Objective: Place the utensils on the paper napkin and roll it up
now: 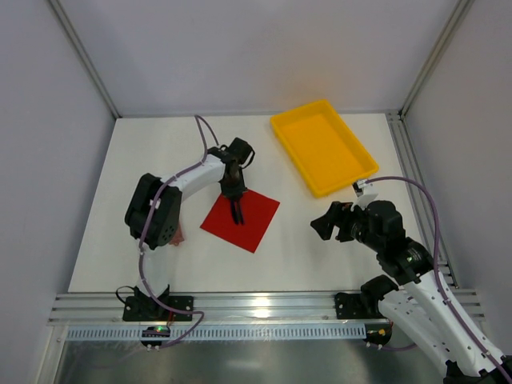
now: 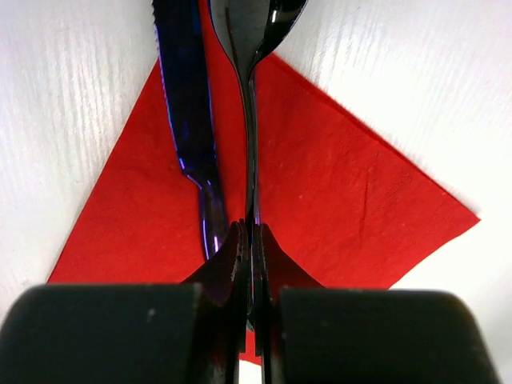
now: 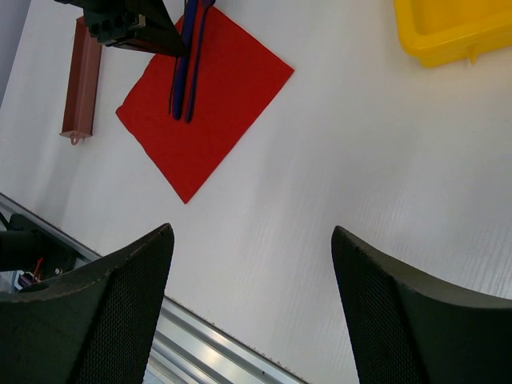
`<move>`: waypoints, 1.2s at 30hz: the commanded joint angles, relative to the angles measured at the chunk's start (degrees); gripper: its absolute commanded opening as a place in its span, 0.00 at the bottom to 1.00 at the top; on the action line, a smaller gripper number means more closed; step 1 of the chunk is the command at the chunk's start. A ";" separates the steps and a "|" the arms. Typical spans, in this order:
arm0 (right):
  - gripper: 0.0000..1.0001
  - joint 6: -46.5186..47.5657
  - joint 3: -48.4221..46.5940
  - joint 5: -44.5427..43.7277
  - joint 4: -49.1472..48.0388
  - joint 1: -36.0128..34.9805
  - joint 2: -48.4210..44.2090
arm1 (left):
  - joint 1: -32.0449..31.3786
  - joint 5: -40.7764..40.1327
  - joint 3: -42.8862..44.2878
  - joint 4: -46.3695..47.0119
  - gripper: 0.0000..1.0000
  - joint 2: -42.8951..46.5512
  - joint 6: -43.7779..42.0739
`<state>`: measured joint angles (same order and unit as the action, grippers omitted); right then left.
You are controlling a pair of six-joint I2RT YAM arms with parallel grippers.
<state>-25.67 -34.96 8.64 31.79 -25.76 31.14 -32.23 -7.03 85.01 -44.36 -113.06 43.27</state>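
Note:
The red paper napkin (image 1: 254, 222) lies flat at mid-table, one corner toward the front. My left gripper (image 1: 234, 196) is at its far edge, shut on the handle of the black spoon (image 2: 250, 120), which stretches across the napkin (image 2: 344, 200). The blue-purple knife (image 2: 188, 104) lies on the napkin just left of the spoon, parallel to it, outside the jaws. In the right wrist view three utensils (image 3: 188, 72) show side by side at the napkin (image 3: 232, 88). My right gripper (image 3: 252, 240) is open and empty, over bare table to the right of the napkin (image 1: 330, 224).
A yellow tray (image 1: 348, 182) stands at the back right, also seen in the right wrist view (image 3: 456, 40). A small brownish-red block (image 3: 80, 80) lies left of the napkin, near the left arm. A metal rail (image 3: 200, 352) runs along the table's front edge.

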 commanded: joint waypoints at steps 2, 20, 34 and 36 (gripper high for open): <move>0.80 0.89 -2.22 -0.91 -0.59 -0.17 0.15 | -0.03 -1.32 3.84 0.85 0.00 -1.29 1.29; 0.80 1.41 -1.95 -1.08 -0.33 -0.17 -0.72 | -0.03 -4.14 2.18 -0.12 0.01 -2.52 2.79; 0.80 1.06 -1.87 -0.91 -0.50 -0.17 -0.81 | -0.03 -4.75 2.00 -0.47 0.17 -3.14 3.14; 0.80 1.06 -1.95 -1.00 -0.50 -0.17 -0.73 | -0.03 -4.49 2.00 -0.38 0.19 -3.14 3.23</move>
<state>-25.34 -35.11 8.05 31.86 -25.76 30.48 -32.23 -10.04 86.96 -44.53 -116.95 46.06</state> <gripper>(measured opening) 0.804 0.183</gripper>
